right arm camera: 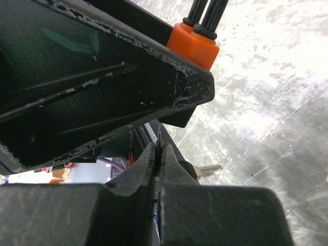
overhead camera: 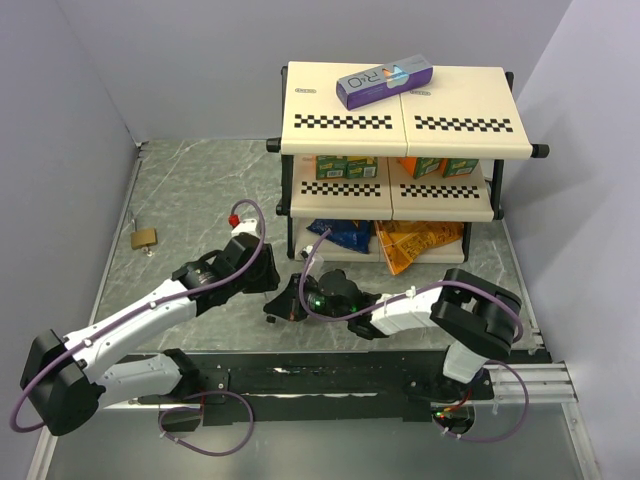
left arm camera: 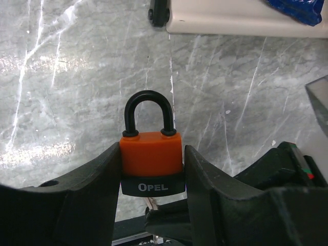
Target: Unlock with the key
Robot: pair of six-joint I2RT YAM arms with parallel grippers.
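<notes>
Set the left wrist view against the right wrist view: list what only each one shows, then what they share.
Left wrist only: the front of the padlock with its OPEL lettering, the full arch of its closed black shackle, and a shelf edge beyond. Right wrist only: the scuffed side of the left gripper. Both: the orange padlock clamped in the left gripper, the right gripper holding the key with its thin blade toward the lock's underside, and the marbled table.
</notes>
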